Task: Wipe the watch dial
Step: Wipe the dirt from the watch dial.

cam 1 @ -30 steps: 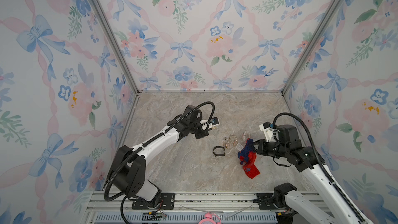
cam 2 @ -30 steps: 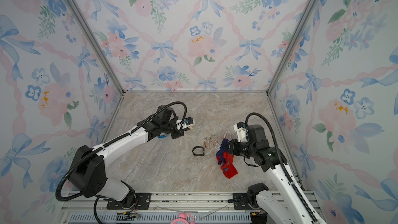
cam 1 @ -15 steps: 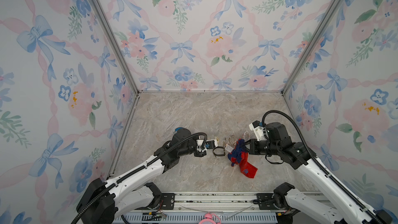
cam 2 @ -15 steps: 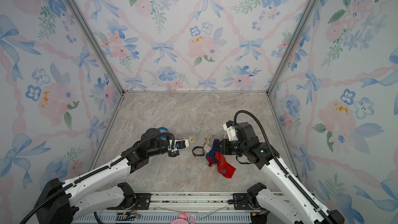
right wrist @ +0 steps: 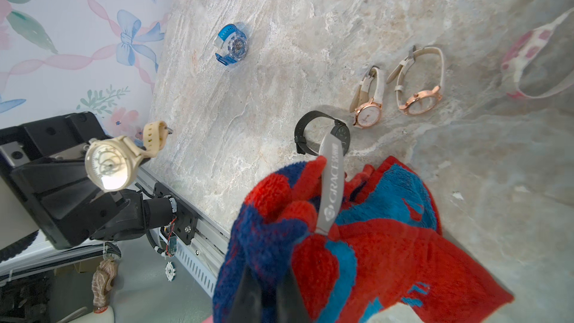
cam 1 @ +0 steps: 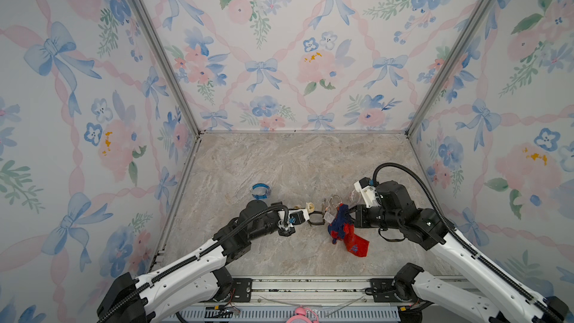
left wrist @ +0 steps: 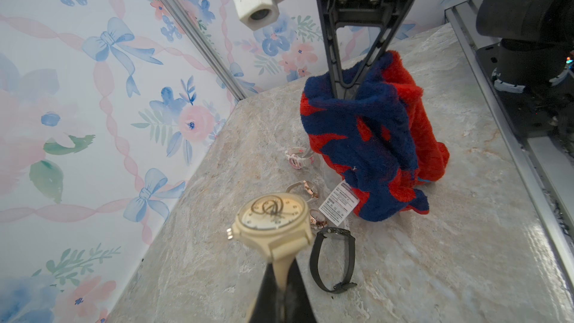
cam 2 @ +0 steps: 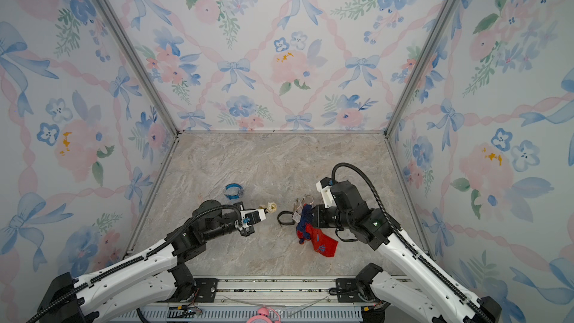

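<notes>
My left gripper (cam 1: 306,214) (cam 2: 264,211) is shut on the strap of a cream watch (cam 1: 309,206) (cam 2: 272,206), held above the table. In the left wrist view its round pale dial (left wrist: 273,212) sits just beyond my left gripper (left wrist: 281,290). My right gripper (cam 1: 349,215) (right wrist: 268,299) is shut on a fluffy red and blue cloth (cam 1: 344,231) (cam 2: 313,234) (left wrist: 372,138) (right wrist: 357,243) that hangs down to the table. The cloth and the cream watch (right wrist: 107,163) face each other with a gap between them.
A black watch (cam 1: 316,217) (left wrist: 334,259) (right wrist: 313,132) lies on the marble table between the grippers. Two rose-gold watches (right wrist: 368,113) (right wrist: 419,100) and a pink-white watch (left wrist: 298,156) lie behind it. A blue watch (cam 1: 260,191) (right wrist: 231,45) lies farther back left. Patterned walls enclose three sides.
My left arm moved straight toward the front and rose, carrying the cream watch. My right gripper moved left with the cloth. Both have kept moving in the last half second.
</notes>
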Motion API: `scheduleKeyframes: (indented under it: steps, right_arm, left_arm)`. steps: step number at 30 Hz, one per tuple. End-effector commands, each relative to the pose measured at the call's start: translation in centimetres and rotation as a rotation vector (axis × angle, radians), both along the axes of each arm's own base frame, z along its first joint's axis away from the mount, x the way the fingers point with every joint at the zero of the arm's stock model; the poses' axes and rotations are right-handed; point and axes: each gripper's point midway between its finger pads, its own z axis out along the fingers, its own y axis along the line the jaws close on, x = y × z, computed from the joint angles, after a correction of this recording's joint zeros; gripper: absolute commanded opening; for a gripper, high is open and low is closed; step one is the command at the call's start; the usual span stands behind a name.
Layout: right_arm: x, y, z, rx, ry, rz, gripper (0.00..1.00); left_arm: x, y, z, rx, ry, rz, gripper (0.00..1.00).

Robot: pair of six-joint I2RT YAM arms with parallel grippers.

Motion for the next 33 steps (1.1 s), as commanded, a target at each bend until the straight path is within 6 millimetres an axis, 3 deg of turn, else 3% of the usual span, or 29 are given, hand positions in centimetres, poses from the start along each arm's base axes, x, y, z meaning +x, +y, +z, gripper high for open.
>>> scheduleKeyframes:
  steps: [1,7,18,26,33]
  right_arm:
    - [0.7,1.0,2.3,0.031,-0.071,-0.021,0.00]
    - [0.1,2.5,3.0,0.036,-0.101,0.026,0.00]
    - [-0.8,5.4,4.3,0.075,-0.121,0.115,0.00]
    - [-0.9,8.2,3.5,0.068,-0.103,0.158,0.00]
    - [-0.5,9.3,2.7,0.055,-0.090,0.162,0.00]
  left_arm:
    - [-0.4,-0.3,1.2,-0.024,-0.066,-0.021,0.00]
    - [-1.5,-0.8,-0.3,0.028,-0.099,-0.085,0.00]
    - [-1.8,-1.5,-1.8,0.092,-0.090,-0.135,0.00]
    - [-2.2,-2.0,-2.2,0.103,-0.072,-0.163,0.00]
    - [-2.9,-2.5,-2.4,0.104,-0.061,-0.200,0.00]
